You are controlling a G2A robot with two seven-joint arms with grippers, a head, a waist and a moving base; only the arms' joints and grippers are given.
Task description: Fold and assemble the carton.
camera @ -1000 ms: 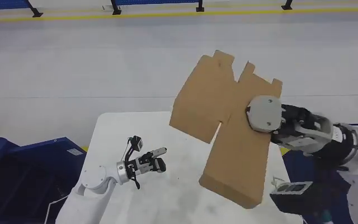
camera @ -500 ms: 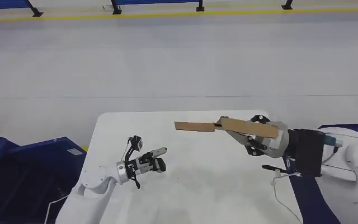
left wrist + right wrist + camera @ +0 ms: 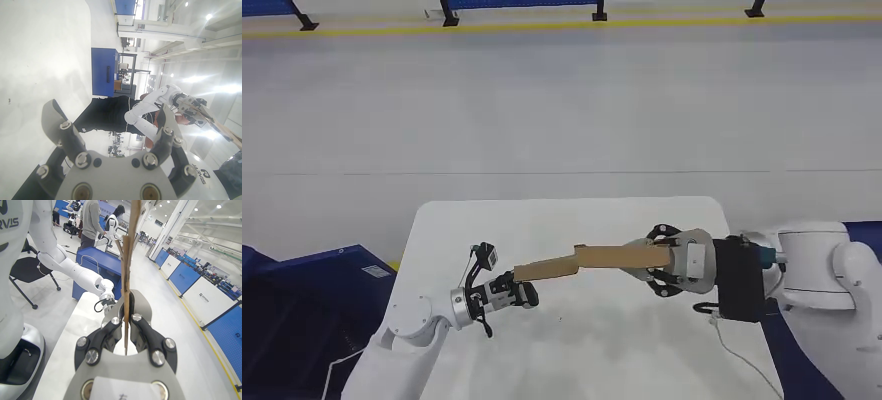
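Observation:
The flat brown carton (image 3: pixel 587 260) hangs edge-on over the white table (image 3: pixel 572 350), stretching from my right gripper (image 3: pixel 667 262) toward my left gripper (image 3: pixel 525 293). In the right wrist view the carton (image 3: pixel 127 279) stands as a thin vertical sheet clamped between the fingers of my right gripper (image 3: pixel 127 306), which is shut on it. My left gripper (image 3: pixel 107 113) sits low over the table's left part, open and holding nothing. In the left wrist view, the carton (image 3: pixel 221 126) shows as a thin brown strip farther off. Its far tip lies just above my left gripper.
A dark blue bin (image 3: pixel 292 310) stands by the table's left side. A blue cabinet (image 3: pixel 98 262) and a black chair (image 3: pixel 28 272) are beyond the table. Blue barriers (image 3: pixel 189 275) line the floor behind.
My right arm has turned the carton from face-up to edge-on, lowered it and carried it left toward my left gripper. The left arm has stayed still.

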